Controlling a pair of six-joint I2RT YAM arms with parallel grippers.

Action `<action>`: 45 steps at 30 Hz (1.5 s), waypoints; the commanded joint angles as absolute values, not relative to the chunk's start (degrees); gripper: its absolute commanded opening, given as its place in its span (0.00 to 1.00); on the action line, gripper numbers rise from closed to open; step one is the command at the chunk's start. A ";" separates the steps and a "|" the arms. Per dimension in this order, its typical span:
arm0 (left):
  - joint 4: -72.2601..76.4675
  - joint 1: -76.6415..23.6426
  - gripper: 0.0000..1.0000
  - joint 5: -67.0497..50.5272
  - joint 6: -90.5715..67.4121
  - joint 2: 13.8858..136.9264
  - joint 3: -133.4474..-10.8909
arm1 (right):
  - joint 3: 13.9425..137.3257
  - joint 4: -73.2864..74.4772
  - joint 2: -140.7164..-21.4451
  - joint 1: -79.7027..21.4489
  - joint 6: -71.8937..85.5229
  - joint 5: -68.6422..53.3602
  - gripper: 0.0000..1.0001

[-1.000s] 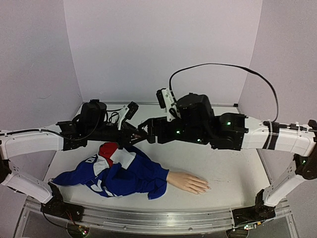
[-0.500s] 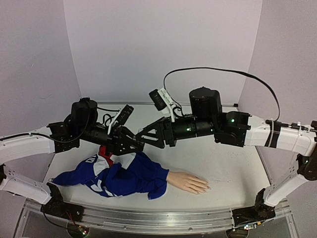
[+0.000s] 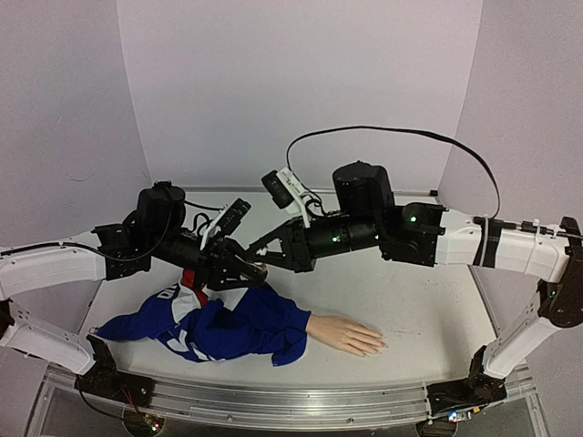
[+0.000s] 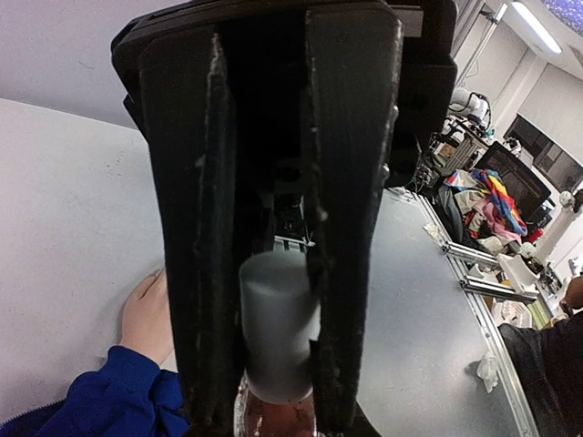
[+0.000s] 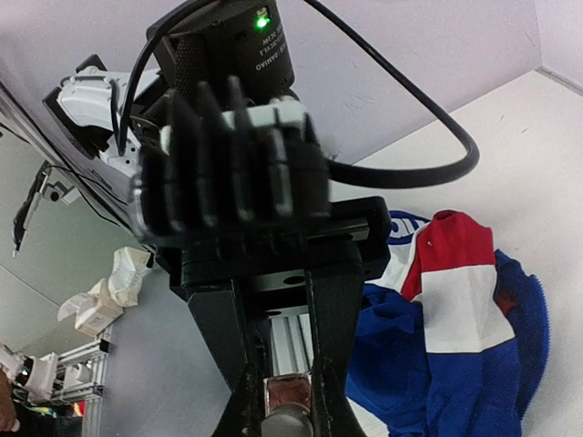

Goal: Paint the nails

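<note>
Top external view: polish bottle gripped between both arms, painting not yet begun

Two black-and-white robot arms reach inward and meet in mid-air, behind and to the left of the mannequin hand and well apart from it. The beige hand lies flat, fingers pointing right, and a blue sleeve with red and white patches trails off to its left.

The wrist views show the meeting point up close. The left gripper is clamped on the grey cap of a small pinkish polish bottle. The right gripper is pinched on the bottle itself. No brush is visible.

The nails, at the hand's right end, are too small to show any colour. Judging from this, the work is at the cap-opening stage. Uncapping, carrying the brush over to the hand, and every nail appear to remain.

Pale lilac walls enclose the space behind and to either side of the hand. It rests on a white table, with faint scuffs just to its right. The left wrist view shows a cluttered workshop beyond the table edge.
</note>
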State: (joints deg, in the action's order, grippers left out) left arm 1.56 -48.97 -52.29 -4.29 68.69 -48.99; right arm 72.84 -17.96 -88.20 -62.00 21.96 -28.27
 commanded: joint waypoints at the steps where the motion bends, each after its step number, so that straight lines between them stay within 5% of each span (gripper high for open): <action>1: 3.94 -48.96 0.00 -50.72 -3.23 68.99 -51.71 | 74.13 -19.93 -86.83 -62.10 22.19 -28.78 0.00; 2: 3.62 -48.98 0.03 -48.90 -3.62 69.05 -51.95 | 73.38 -19.68 -86.46 -62.16 22.04 -28.03 0.00; 3: 3.11 -48.96 0.16 -46.70 -3.90 68.96 -52.09 | 72.33 -19.38 -85.81 -62.11 21.87 -26.45 0.00; 7: 0.40 -48.95 0.96 -36.84 -3.59 67.89 -52.29 | 66.13 -14.83 -80.64 -61.60 22.07 -4.83 0.00; 8: -1.17 -48.96 0.99 -34.72 -3.22 67.62 -52.37 | 64.47 -12.32 -79.24 -61.27 22.60 3.76 0.00; 10: -2.95 -48.86 0.99 -30.30 -2.92 67.23 -52.57 | 61.17 -6.05 -77.14 -59.90 26.36 22.42 0.00; 14: -4.28 -48.91 0.99 -25.54 -2.36 66.06 -52.82 | 47.50 -0.22 -71.01 -48.97 40.15 35.22 0.00; 23: -4.61 -48.93 0.99 -24.46 -2.02 64.35 -52.94 | 24.65 2.54 -55.36 -28.54 57.59 38.84 0.00; 41: -4.66 -48.96 0.99 -25.31 -3.34 63.47 -53.08 | 21.94 3.25 -69.93 -18.87 72.13 43.50 0.00; 45: -4.66 -48.96 0.99 -24.74 -3.34 63.60 -53.20 | 21.28 3.25 -69.17 -18.85 73.01 43.65 0.11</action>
